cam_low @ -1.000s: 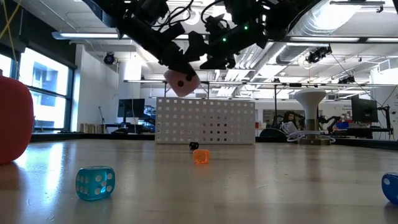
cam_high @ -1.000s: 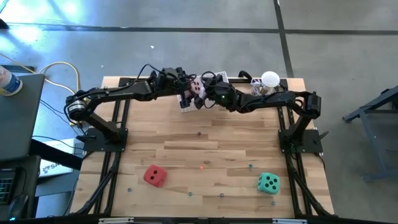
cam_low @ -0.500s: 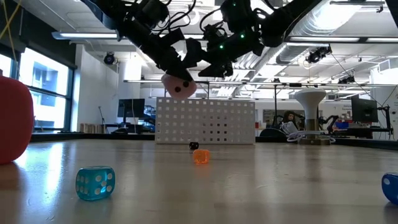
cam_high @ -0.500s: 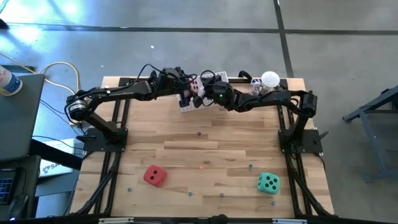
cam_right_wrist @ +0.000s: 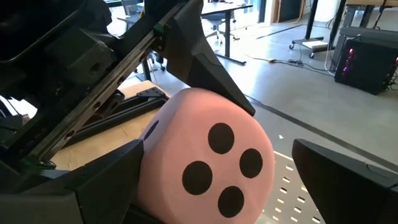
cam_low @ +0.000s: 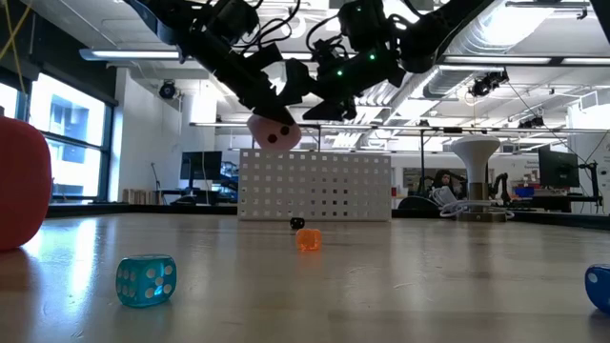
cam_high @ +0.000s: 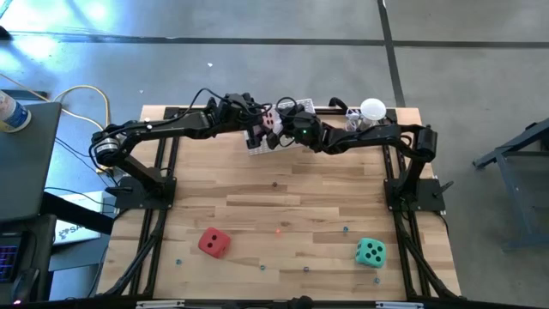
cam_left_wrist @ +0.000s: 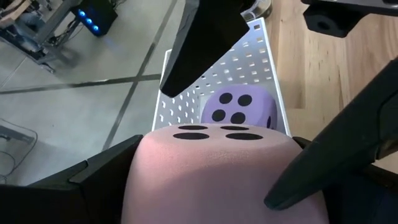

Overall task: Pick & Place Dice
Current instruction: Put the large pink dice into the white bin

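Note:
The pink die with dark pips [cam_high: 273,120] hangs over the table's far middle, above a white perforated tray [cam_high: 256,146]. My left gripper [cam_high: 262,127] is shut on it. My right gripper [cam_high: 289,129] is open, with one finger on each side of the same die [cam_right_wrist: 208,158]. The purple die [cam_left_wrist: 239,109] lies in the tray [cam_left_wrist: 267,68], under the pink one. The red die [cam_high: 214,242] rests on the table near the front left. The teal-green die [cam_high: 371,252] rests near the front right. My left gripper pinches the pink die between its two fingers [cam_left_wrist: 102,180], on two opposite side faces [cam_left_wrist: 149,186]. The fingers slant down from the table's left. The die is lifted clear above the tray, a several-pip face up. Whether my right gripper's fingers [cam_right_wrist: 106,180] touch the die, I cannot tell.
Several tiny dice lie on the table: a clear teal one [cam_low: 145,279], an orange one [cam_low: 308,239], a black one [cam_low: 296,223] and a blue one [cam_low: 599,286]. A white lamp-like stand [cam_high: 372,109] is at the far right.
My right gripper has come down over the pink die until its open fingers stand around it. My left gripper has kept the die lifted over the tray, almost still.

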{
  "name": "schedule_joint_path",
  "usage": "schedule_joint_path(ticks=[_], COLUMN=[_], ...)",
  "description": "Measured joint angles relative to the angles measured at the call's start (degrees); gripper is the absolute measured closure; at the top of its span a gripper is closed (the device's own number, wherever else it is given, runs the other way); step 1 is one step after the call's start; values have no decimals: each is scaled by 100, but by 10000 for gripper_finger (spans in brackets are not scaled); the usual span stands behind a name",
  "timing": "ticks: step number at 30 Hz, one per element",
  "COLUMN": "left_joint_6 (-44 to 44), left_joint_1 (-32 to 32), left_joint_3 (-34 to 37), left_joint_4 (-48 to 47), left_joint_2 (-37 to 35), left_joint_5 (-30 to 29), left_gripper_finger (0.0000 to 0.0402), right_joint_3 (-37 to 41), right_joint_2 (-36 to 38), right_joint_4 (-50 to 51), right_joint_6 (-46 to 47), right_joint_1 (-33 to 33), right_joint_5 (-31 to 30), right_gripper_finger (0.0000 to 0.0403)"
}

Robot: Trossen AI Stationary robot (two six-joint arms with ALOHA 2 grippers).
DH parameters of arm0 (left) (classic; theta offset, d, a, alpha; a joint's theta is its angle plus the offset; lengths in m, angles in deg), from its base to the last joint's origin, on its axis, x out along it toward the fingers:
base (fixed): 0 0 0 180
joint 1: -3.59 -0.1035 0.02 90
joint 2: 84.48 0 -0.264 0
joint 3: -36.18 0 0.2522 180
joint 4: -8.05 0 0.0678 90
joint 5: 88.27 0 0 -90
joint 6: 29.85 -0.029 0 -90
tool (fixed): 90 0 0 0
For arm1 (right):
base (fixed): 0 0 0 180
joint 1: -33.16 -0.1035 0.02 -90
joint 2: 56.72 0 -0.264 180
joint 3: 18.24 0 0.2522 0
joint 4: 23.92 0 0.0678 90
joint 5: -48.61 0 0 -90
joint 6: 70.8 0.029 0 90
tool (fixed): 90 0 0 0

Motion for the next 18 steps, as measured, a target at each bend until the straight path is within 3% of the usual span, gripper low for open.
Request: schedule_joint_path(ticks=[5,10,18], left_joint_6=[22,39,-284], left_joint_1=[5,73,197], left_joint_3=[-1,-2,-2], left_joint_4=[-16,5,-42], left_joint_2=[-2,-2,121], left_joint_5=[-99,-560,-646], left_gripper_finger=[16,16,16], right_joint_3=[3,3,11], right_joint_2=[-10,-14,-23], right_joint_4=[-26,-57,-47], right_joint_6=[79,87,98], right_joint_1=[2,13,4], right_joint_5=[16,-9,27], right_gripper_finger=[3,3,3])
